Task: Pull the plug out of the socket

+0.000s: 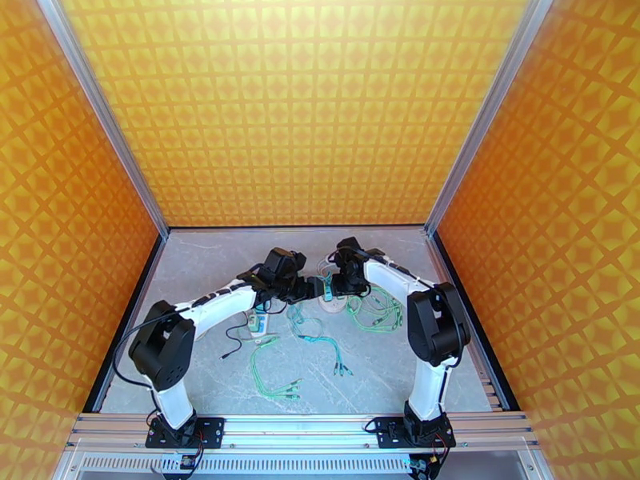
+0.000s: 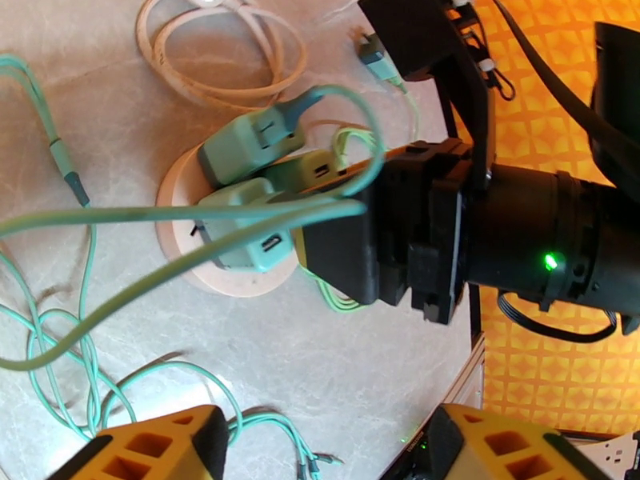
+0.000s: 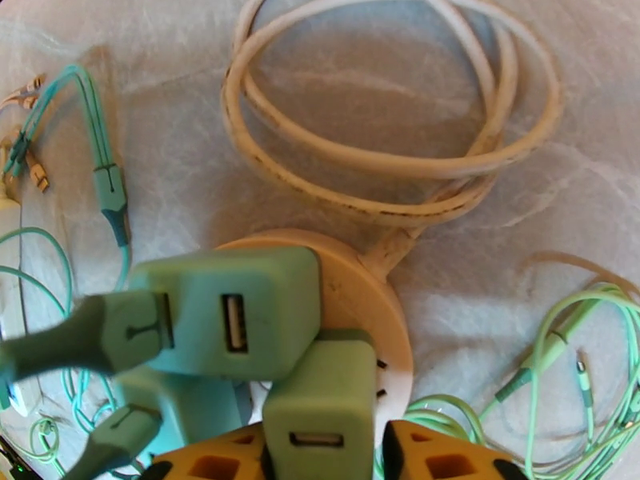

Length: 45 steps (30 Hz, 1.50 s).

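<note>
A round white socket (image 3: 370,302) lies on the table (image 1: 200,266) with three green plugs standing in it. My right gripper (image 3: 324,467) is shut on the nearest plug (image 3: 320,406), its yellow fingers (image 3: 444,458) tight against both sides. A second plug (image 3: 240,314) with a green cable stands behind it. In the left wrist view the socket (image 2: 228,283) sits ahead of my left gripper (image 2: 328,450), which is open and holds nothing. The two grippers, left (image 1: 308,291) and right (image 1: 333,290), meet over the socket (image 1: 328,306) at mid-table.
A coiled white cord (image 3: 384,162) runs from the socket. Loose green cables (image 1: 320,346) sprawl across the near half of the table, and more (image 1: 380,310) lie by the right arm. A small white block (image 1: 258,322) sits under the left arm. Orange walls enclose three sides.
</note>
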Motion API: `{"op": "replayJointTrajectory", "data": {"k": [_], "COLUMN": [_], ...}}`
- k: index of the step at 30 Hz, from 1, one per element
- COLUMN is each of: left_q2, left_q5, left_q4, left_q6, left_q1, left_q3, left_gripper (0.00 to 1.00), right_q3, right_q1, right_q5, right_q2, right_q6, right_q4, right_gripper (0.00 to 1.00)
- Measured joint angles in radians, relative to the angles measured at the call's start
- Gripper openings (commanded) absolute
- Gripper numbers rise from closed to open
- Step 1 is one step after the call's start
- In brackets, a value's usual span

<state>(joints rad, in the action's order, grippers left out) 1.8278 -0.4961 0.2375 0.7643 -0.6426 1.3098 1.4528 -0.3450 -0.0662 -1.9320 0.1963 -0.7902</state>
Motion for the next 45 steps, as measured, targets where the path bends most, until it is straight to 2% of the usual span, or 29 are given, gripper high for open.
{"op": "replayJointTrajectory", "data": {"k": [5, 10, 19, 22, 37, 39, 45], "left_q2": [0.052, 0.115, 0.227, 0.25, 0.276, 0.276, 0.275], "left_q5": [0.0, 0.0, 0.0, 0.0, -0.002, -0.003, -0.005], "left_q4": [-0.013, -0.021, -0.037, -0.042, -0.068, -0.071, -0.058], "left_q6": [0.014, 0.023, 0.04, 0.045, 0.047, 0.045, 0.024], "left_q1": [0.0, 0.0, 0.0, 0.003, 0.02, 0.019, 0.013], "left_q3": [0.01, 0.045, 0.136, 0.151, 0.156, 0.153, 0.154], "left_gripper": [0.6, 0.59, 0.48, 0.48, 0.42, 0.38, 0.36], "right_q3": [-0.001, -0.015, -0.041, -0.048, -0.074, -0.074, -0.074], "right_q1": [-0.009, -0.014, -0.032, -0.039, -0.05, -0.058, -0.098], "right_q5": [0.017, 0.024, 0.032, 0.029, 0.03, 0.043, 0.113], "right_q2": [0.001, 0.009, 0.027, 0.031, 0.047, 0.047, 0.048], "right_q6": [0.0, 0.009, 0.036, 0.045, 0.069, 0.072, 0.088], "right_q4": [0.005, 0.021, 0.051, 0.055, 0.084, 0.084, 0.078], "right_gripper": [0.29, 0.27, 0.26, 0.25, 0.21, 0.21, 0.2]}}
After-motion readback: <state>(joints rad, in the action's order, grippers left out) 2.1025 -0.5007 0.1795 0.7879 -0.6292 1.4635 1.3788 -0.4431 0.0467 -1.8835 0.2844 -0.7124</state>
